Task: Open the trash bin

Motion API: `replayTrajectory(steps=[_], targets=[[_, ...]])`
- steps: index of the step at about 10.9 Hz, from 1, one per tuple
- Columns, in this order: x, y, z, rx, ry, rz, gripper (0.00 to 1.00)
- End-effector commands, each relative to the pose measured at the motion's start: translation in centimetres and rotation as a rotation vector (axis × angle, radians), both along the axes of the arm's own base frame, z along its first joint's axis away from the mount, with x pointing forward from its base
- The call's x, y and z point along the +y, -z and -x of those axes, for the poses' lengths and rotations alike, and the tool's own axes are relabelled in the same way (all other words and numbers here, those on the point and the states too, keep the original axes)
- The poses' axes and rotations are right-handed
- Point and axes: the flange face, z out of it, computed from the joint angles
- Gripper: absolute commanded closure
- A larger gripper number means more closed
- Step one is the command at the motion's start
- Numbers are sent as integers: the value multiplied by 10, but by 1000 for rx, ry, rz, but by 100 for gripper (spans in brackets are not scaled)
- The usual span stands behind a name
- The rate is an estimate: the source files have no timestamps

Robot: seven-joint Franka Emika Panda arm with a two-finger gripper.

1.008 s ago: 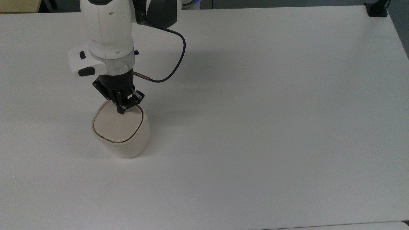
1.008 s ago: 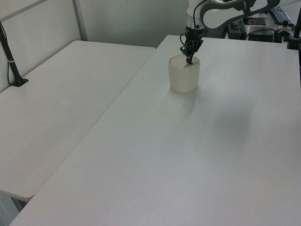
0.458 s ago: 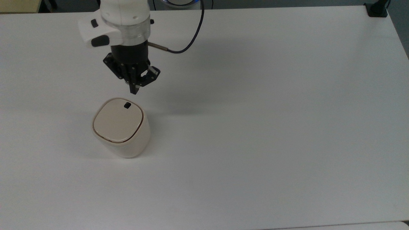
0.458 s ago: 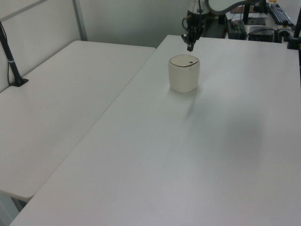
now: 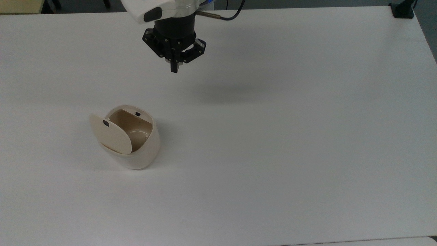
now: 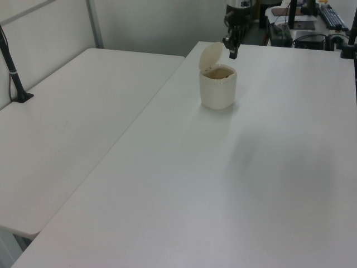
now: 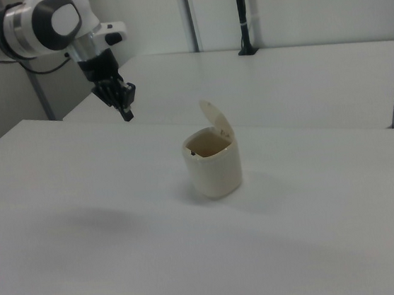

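Right view: nearest on the white bench (image 7: 322,247) stands the trash bin (image 7: 214,168), its lid (image 7: 217,122) raised upright on the hinge and the inside exposed, so the opening looks done. To the left of the bin and above it, well apart, hangs the claw (image 7: 128,114), its fingers pressed together and holding nothing. The risk I see: a low pass over the bin could knock the lid shut or tip the bin.
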Motion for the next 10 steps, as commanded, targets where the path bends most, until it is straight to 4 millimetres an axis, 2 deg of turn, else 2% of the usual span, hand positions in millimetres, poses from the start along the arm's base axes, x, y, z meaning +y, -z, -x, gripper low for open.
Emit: replayTrajectory(steps=[1, 3, 5, 6, 7, 8, 9, 10], targets=[[10, -18, 34, 60, -113, 17, 93], [11, -22, 49, 77, -149, 9, 88], [11, -31, 62, 90, -143, -43, 78], [12, -32, 66, 110, -144, -43, 69], [12, -33, 66, 111, -143, -45, 51], [12, -33, 66, 111, -137, -54, 22], [13, -32, 65, 110, -128, -70, 0], [13, -32, 65, 110, -129, -70, 0]])
